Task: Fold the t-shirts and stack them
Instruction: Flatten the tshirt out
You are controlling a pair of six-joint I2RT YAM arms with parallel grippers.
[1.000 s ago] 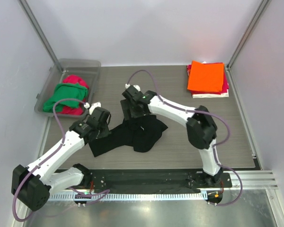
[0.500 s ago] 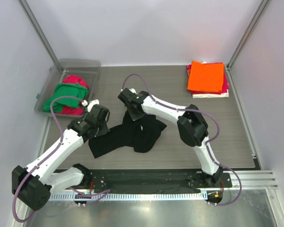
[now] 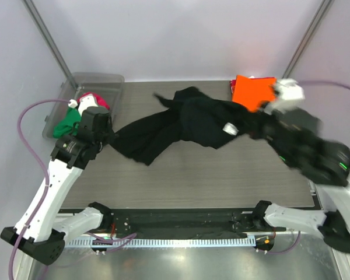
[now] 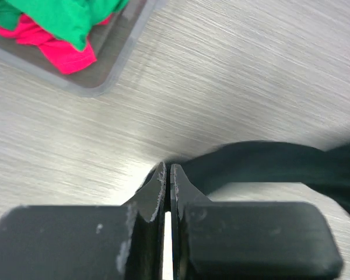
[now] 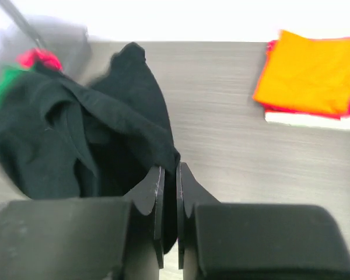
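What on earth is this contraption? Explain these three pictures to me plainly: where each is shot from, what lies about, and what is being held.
These are two robot arms bolted to a table, each ending in a two-finger gripper. The top picture looks down from above. The other two come from cameras on each wrist, so the dark fingers fill the bottom. The left gripper and right gripper are each shut on one end of a black shirt, stretching it between them. A bin at far left holds a green shirt and a red shirt. A folded stack, orange on top, sits at far right.
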